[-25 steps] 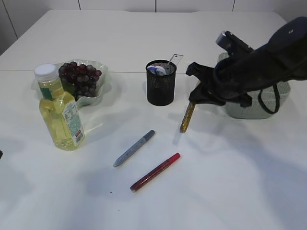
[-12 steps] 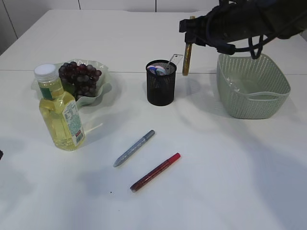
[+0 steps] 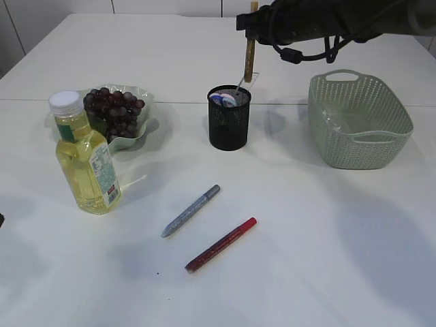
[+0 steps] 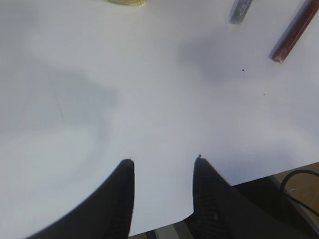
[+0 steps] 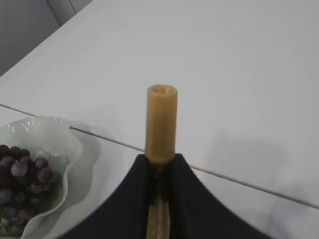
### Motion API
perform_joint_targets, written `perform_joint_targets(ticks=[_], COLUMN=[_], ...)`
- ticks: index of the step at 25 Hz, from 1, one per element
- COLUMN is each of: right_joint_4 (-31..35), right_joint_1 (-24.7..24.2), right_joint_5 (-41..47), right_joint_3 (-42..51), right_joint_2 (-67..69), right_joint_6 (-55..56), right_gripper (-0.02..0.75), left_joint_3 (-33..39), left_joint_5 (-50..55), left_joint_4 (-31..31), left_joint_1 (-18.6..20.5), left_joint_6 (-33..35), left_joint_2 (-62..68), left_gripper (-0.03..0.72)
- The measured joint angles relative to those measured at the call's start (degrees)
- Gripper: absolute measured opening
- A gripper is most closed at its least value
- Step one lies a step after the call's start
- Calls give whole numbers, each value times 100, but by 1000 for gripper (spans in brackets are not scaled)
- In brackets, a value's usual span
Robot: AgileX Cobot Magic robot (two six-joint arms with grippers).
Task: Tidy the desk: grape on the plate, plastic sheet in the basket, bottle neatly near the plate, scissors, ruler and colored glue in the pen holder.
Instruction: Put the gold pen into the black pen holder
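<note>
The gold glue (image 3: 250, 51), a light, stiff, slick stick, hangs upright just above the holder (image 3: 228, 117), pinched near its top by the right tool (image 3: 252, 24). Left tool (image 4: 162, 162) half open, empty, over the table (image 3: 327, 231).

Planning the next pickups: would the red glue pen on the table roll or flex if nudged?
The red glue pen looks round and slim, so it would probably roll sideways. It seems rigid, like the gold pen held upright in the right hand. Likely light.
</note>
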Motion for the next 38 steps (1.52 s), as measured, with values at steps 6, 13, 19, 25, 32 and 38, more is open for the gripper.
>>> perform_joint_targets(ticks=[6, 13, 19, 25, 32, 38], right_joint_4=[388, 1714, 2630, 2833, 2991, 3014], right_joint_1=[0, 0, 0, 0, 0, 0], right_joint_5=[-14, 264, 474, 698, 719, 912], right_joint_3=[-410, -744, -783, -783, -783, -783], right_joint_2=[225, 225, 519, 904, 1123, 1147], right_joint_6=[-174, -1651, -3093, -4051, -4318, -4343], right_gripper=[101, 100, 100, 100, 104, 176], left_joint_3=[0, 0, 0, 0, 0, 0], left_joint_5=[0, 2, 2, 27, 40, 40], left_joint_4=[0, 0, 0, 10, 10, 10], left_joint_1=[0, 0, 0, 0, 0, 0], left_joint_6=[0, 0, 0, 0, 0, 0], left_joint_2=[0, 0, 0, 0, 0, 0], left_gripper=[289, 289, 289, 289, 289, 289])
